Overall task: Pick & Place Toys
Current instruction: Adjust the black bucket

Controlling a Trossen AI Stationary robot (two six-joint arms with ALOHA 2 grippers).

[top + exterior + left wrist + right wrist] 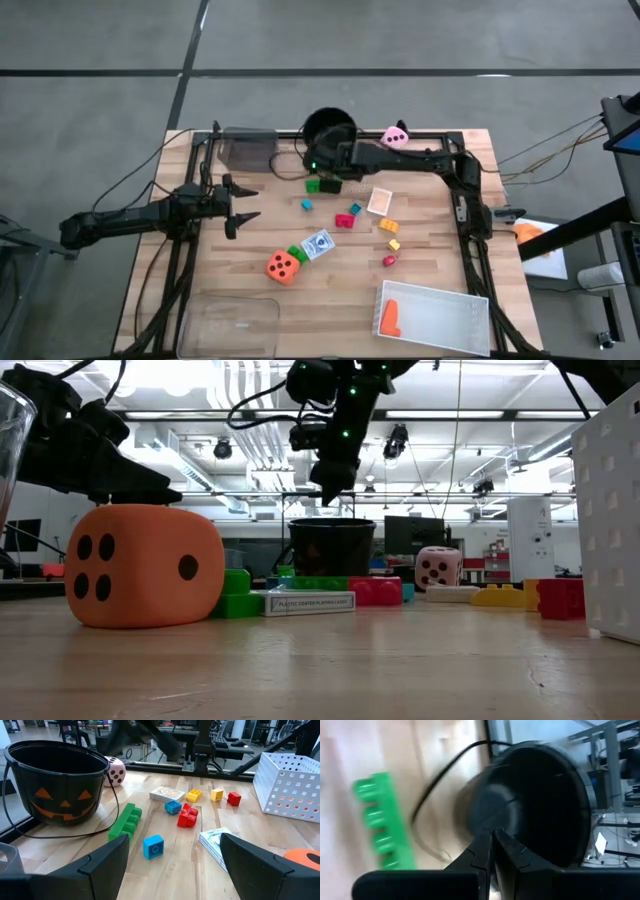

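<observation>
Toys lie scattered on the desk [250, 300] beside the black bucket [328, 128]. The long green brick [324, 185] lies just beside the bucket, long axis running alongside it. Right claw [318, 160], pinched shut and empty, hangs between bucket and brick, nearer than the wide-spread left claw [240, 207].

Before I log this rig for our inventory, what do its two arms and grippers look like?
Both arms are dark, nearly black, jointed tubes with black cables running along them. The left gripper has two dark, pointed fingers with broad angular pads. The right gripper has slim black fingers tapering to a point. A small green light glows on the right arm near the wrist.
</observation>
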